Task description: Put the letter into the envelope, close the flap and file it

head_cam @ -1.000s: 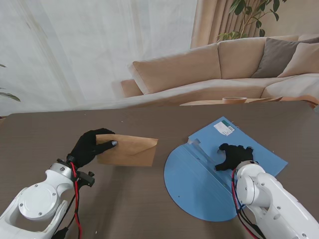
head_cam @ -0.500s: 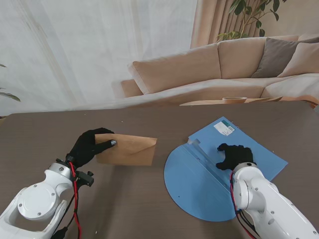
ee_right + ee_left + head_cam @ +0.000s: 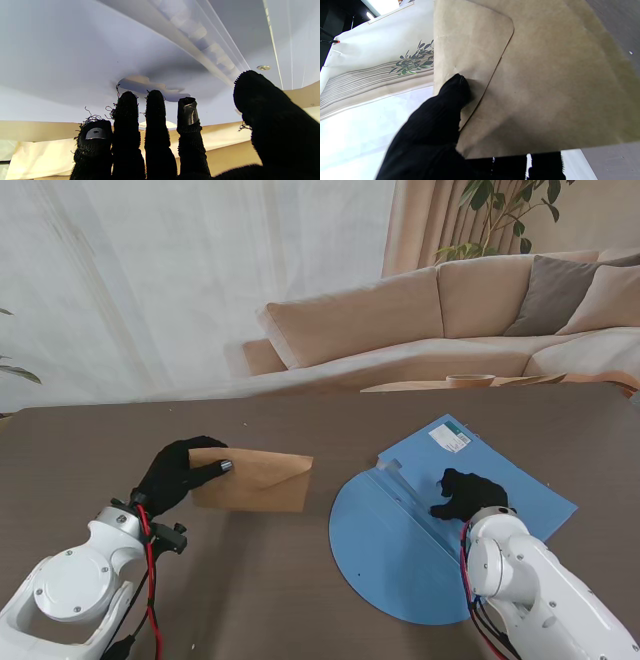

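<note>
On the left of the dark surface (image 3: 300,580), my left hand (image 3: 178,474) clamps the near-left end of the brown envelope (image 3: 255,480), thumb pressed on top. The left wrist view shows that thumb (image 3: 455,92) resting on the edge of the rounded flap (image 3: 470,45), which lies folded down against the envelope's body. No letter shows anywhere in the pictures; I judge it is already inside, though the paper hides the contents. With the flap down, the closing step looks done or nearly so, and whether it is sealed I cannot tell.

Well apart on the right lies the blue folder (image 3: 400,550), spread open with a rounded leaf toward me and a rectangular leaf beyond. My right hand (image 3: 462,494) rests on it near the central fold, fingers curled down toward the sheet; the right wrist view shows the fingertips (image 3: 155,100) side by side at the blue surface with nothing between them, so it grips nothing.

What remains, as I read it, is the filing: the envelope has yet to travel right across the gap and into the folder that the right hand appears to steady.
</note>
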Robot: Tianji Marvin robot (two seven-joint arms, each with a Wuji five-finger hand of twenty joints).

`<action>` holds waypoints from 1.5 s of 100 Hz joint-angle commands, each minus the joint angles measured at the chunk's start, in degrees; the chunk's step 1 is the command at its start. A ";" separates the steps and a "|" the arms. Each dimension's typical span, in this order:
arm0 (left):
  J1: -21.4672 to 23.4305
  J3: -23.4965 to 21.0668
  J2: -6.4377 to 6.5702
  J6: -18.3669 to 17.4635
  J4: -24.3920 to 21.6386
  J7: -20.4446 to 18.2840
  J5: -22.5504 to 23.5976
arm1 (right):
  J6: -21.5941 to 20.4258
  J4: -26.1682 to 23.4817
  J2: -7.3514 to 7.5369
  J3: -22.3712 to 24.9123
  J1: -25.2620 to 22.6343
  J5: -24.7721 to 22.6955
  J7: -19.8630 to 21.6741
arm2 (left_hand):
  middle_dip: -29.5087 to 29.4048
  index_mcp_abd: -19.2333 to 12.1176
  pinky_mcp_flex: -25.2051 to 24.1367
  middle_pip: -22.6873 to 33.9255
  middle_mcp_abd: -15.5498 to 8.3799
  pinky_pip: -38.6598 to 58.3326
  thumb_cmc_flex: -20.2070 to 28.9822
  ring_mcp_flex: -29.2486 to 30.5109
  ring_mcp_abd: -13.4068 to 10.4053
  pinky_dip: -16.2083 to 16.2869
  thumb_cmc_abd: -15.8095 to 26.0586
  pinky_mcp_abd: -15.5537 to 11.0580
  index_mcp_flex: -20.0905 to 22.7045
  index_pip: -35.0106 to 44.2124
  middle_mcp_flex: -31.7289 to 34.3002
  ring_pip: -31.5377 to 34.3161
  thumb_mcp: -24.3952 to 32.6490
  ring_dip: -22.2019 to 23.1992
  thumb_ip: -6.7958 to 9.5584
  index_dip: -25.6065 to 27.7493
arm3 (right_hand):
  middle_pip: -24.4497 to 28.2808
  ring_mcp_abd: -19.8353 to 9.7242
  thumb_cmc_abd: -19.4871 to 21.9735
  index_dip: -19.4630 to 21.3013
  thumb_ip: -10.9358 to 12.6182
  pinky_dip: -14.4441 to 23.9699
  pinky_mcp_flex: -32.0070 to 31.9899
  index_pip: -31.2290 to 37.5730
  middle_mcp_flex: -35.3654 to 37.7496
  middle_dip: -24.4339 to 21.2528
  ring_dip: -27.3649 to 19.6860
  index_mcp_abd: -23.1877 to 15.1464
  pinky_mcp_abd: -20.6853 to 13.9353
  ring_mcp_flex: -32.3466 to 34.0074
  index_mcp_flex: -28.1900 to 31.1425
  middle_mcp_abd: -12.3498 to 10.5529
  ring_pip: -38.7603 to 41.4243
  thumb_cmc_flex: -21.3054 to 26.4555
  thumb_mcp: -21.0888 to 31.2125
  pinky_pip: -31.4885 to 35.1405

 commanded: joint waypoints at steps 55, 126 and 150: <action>0.21 0.00 -0.32 -0.46 -0.22 -0.88 -0.01 | -0.01 0.44 0.85 -2.97 1.79 -4.83 6.06 | 1.64 -1.86 -0.60 2.97 0.05 1.29 4.04 -1.59 -0.09 0.49 4.48 -1.05 1.99 5.15 -0.59 1.55 0.78 1.71 0.98 2.49 | 12.61 -2.30 -2.27 -16.62 0.93 -3.25 -20.66 -26.70 0.70 6.58 -3.08 7.75 -1.23 -15.34 -12.75 -8.57 -10.10 2.68 -10.26 -5.60; -0.01 -0.02 -0.38 -0.80 0.02 -0.63 -0.11 | -2.65 2.95 0.70 -3.65 2.49 -4.74 2.99 | 1.79 -1.87 -0.66 3.00 -0.05 1.23 3.96 -1.61 -0.12 0.61 4.37 -0.98 2.12 5.18 -0.54 1.58 0.82 1.87 0.98 2.46 | 23.02 -1.98 -10.78 -11.67 1.60 -7.66 -18.80 -21.35 -0.38 24.01 -1.87 4.83 1.40 -11.31 -11.84 -12.34 -10.22 8.31 16.43 -6.56; -0.01 -0.03 -0.42 -0.94 0.11 -0.52 -0.26 | -2.42 1.92 0.70 -3.52 2.02 -5.35 3.28 | 1.80 -1.83 -0.66 3.00 -0.01 1.22 3.93 -1.65 -0.12 0.63 4.36 -0.98 2.07 5.12 -0.60 1.59 0.85 1.89 0.97 2.40 | 14.11 -1.83 -8.66 -15.22 7.39 -7.71 -17.87 -21.23 1.50 14.08 -2.94 4.97 1.38 -10.39 -11.25 -9.60 -11.59 7.50 20.60 -6.16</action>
